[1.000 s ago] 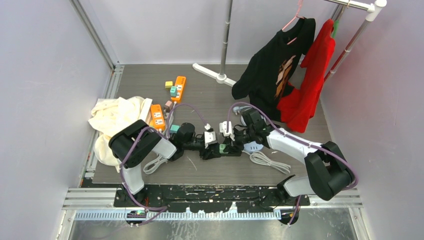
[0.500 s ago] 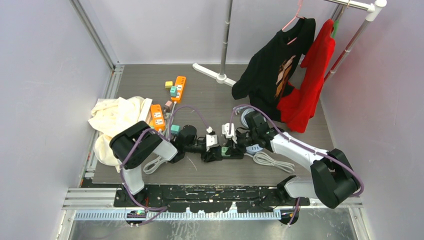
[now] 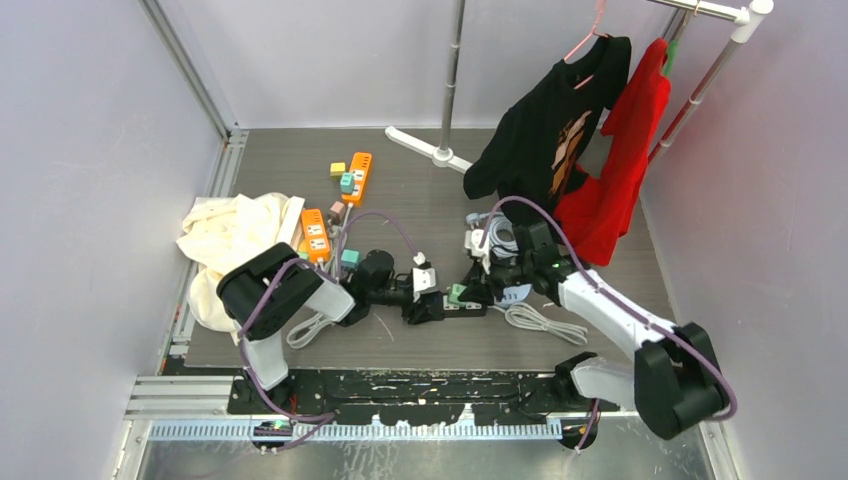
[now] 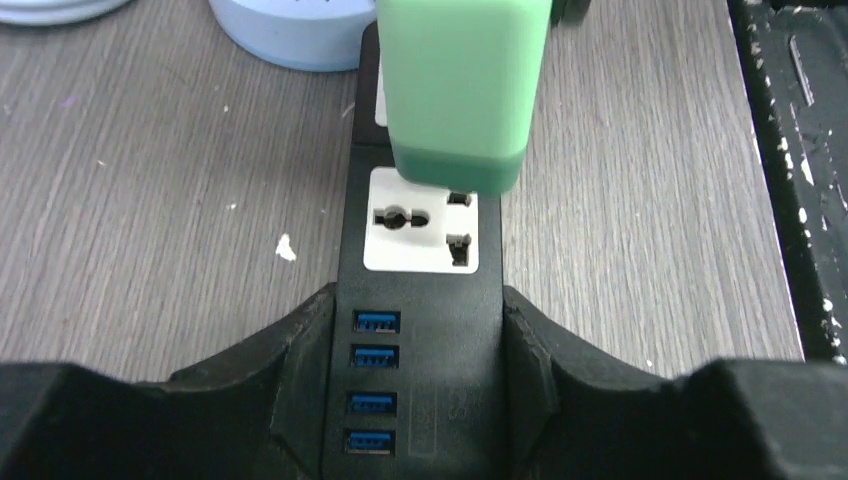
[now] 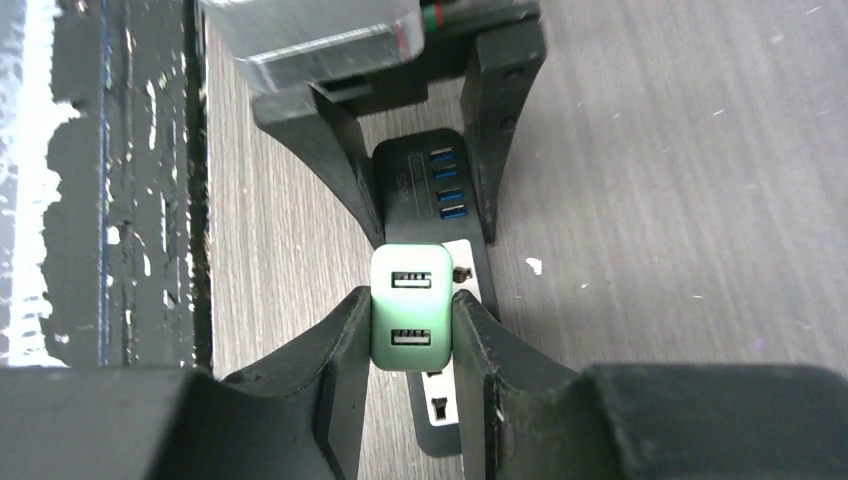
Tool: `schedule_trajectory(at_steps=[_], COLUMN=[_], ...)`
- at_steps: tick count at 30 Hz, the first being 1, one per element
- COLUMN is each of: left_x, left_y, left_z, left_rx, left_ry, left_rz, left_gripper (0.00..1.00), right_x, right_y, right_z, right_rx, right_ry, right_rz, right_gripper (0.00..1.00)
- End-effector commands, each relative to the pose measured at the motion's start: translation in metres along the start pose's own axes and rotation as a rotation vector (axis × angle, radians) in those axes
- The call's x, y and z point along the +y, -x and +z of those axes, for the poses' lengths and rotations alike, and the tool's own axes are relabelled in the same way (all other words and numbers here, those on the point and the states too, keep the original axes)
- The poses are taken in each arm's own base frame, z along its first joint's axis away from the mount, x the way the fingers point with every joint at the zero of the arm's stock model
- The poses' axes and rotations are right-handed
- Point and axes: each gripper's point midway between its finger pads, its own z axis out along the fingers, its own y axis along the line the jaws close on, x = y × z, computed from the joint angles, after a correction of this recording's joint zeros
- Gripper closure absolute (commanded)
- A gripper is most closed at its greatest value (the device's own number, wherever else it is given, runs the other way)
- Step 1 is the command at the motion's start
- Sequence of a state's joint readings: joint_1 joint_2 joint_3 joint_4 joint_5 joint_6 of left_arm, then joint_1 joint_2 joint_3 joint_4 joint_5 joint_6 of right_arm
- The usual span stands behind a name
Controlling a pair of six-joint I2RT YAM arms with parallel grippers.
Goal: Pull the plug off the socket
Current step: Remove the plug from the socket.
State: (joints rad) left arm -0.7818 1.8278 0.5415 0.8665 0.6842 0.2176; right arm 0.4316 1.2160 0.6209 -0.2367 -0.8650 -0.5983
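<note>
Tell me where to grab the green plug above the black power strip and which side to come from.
Grip the green plug on its two flat long sides, coming from above. It is held just above the power strip with those sides exposed. The right gripper clamps it that way, while the left gripper pins the strip's USB end.

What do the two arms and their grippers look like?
The left arm and right arm each have white links, black joints and a purple cable. The left gripper and right gripper each have two plain black, tapered fingers.
</note>
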Motion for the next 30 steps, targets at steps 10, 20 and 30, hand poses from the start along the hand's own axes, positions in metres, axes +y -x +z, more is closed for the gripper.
schedule_trajectory(at_steps=[10,20,30], left_x=[0.021,0.019,0.063], left_y=[-0.001,0.085,0.152], left_z=[-0.012,-0.026,-0.086], left_rx=[0.091,-0.058,-0.229], left_ry=[0.189,0.168,0.375], left_rz=[-0.276,-0.381,-0.631], left_gripper=[0.4,0.0,0.0], right_x=[-0.02,-0.032,-0.048], right_y=[0.054,0.051,0.062], right_z=[-0.068,-0.085,-0.088], right_rx=[-0.308,-0.427,-0.491], right_ry=[-0.169,-0.242,-0.242], right_rz=[0.369,0.619,0.835], right_gripper=[0.99,0.99,0.99])
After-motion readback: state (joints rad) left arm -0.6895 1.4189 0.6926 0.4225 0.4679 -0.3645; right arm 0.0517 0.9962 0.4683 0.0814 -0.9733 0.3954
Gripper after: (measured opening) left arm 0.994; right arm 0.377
